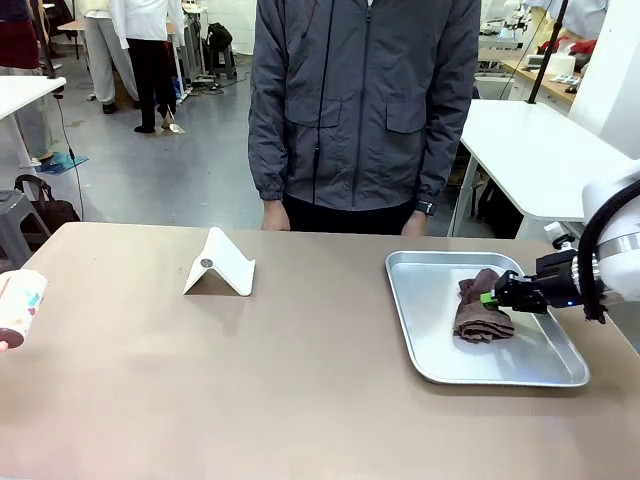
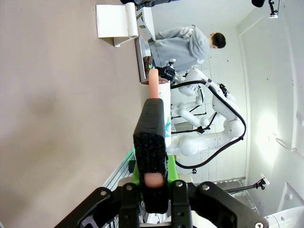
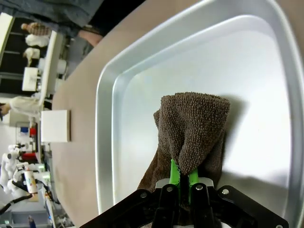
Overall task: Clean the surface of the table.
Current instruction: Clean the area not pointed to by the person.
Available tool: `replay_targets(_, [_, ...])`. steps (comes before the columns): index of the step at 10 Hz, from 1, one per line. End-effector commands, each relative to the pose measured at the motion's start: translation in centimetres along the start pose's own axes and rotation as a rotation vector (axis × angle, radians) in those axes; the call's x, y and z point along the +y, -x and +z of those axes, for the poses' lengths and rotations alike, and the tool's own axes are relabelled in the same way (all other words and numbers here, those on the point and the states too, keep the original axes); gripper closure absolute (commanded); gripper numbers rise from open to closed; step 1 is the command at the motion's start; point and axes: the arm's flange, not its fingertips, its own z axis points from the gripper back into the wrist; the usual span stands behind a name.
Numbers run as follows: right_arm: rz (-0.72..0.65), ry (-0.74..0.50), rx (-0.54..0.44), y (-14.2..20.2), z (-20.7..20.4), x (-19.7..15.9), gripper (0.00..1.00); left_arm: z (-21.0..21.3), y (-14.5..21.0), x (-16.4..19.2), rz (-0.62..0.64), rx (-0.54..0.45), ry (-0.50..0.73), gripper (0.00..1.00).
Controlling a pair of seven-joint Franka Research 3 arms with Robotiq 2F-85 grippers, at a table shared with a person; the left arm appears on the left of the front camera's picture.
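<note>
The brownish-taupe table (image 1: 300, 390) spreads across the front view. On its right side lies a silver tray (image 1: 412, 345) with a crumpled brown cloth (image 1: 480, 315) in it. My right gripper (image 1: 489, 298) comes in from the right, low over the tray, shut on the cloth's upper fold. In the right wrist view the green pads (image 3: 174, 175) pinch the cloth (image 3: 192, 128) over the tray (image 3: 105, 142). At the far left edge a white printed container (image 1: 20, 303) hangs above the table. My left gripper (image 2: 158, 105) is shut on this container (image 2: 161, 92).
A white folded stand (image 1: 220, 265) sits on the table's middle-left. A person in a grey jacket (image 1: 365, 100) stands at the far edge, hands down by the table. A white-topped table (image 1: 540, 140) stands behind on the right.
</note>
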Motion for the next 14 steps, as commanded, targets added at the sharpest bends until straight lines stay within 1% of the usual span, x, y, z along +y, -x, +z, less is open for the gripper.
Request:
replay_targets(1, [0.001,-0.061,-0.044,0.6,-0.4,-1.0,0.93,-0.3,0.3,-0.4,0.002,-0.005,-0.001,0.78])
replay_targets(2, [-0.029,-0.156,-0.030,0.8,0.2,-1.2,0.93,-0.3,0.3,-0.4,0.002,-0.005,-0.001,0.78])
replay_targets(3, [-0.080,-0.292,-0.009,0.9,1.2,-1.3,0.93,-0.3,0.3,-0.4,0.002,-0.005,-0.001,0.78])
replay_targets(4, [-0.143,-0.454,0.021,1.0,2.3,-1.5,0.93,-0.3,0.3,-0.4,0.002,-0.005,-0.001,0.78])
replay_targets(5, [-0.223,-0.599,0.047,1.1,3.2,-1.7,0.93,-0.3,0.3,-0.4,0.002,-0.005,-0.001,0.78])
replay_targets(6, [-0.281,-0.689,0.112,1.0,3.9,-2.2,0.93,-0.3,0.3,-0.4,0.002,-0.005,-0.001,0.78])
replay_targets(7, [-0.321,-0.744,0.155,0.9,4.3,-2.5,0.93,-0.3,0.3,-0.4,0.002,-0.005,-0.001,0.78])
replay_targets(8, [-0.367,-0.793,0.221,0.9,4.9,-2.6,0.93,-0.3,0.3,-0.4,0.002,-0.005,-0.001,0.78])
replay_targets(9, [-0.425,-0.803,0.267,1.0,5.8,-2.7,0.93,-0.3,0.3,-0.4,0.002,-0.005,-0.001,0.78])
replay_targets(10, [-0.455,-0.784,0.252,1.5,7.3,-2.3,0.93,-0.3,0.3,-0.4,0.002,-0.005,-0.001,0.78])
replay_targets(12, [-0.429,-0.705,0.195,3.3,10.4,-0.6,0.93,-0.3,0.3,-0.4,0.002,-0.005,-0.001,0.78])
replay_targets(13, [-0.386,-0.703,0.178,4.2,11.5,0.0,0.93,-0.3,0.3,-0.4,0.002,-0.005,-0.001,0.78])
replay_targets(14, [-0.382,-0.686,0.121,4.4,11.6,0.2,0.93,-0.3,0.3,-0.4,0.002,-0.005,-0.001,0.78])
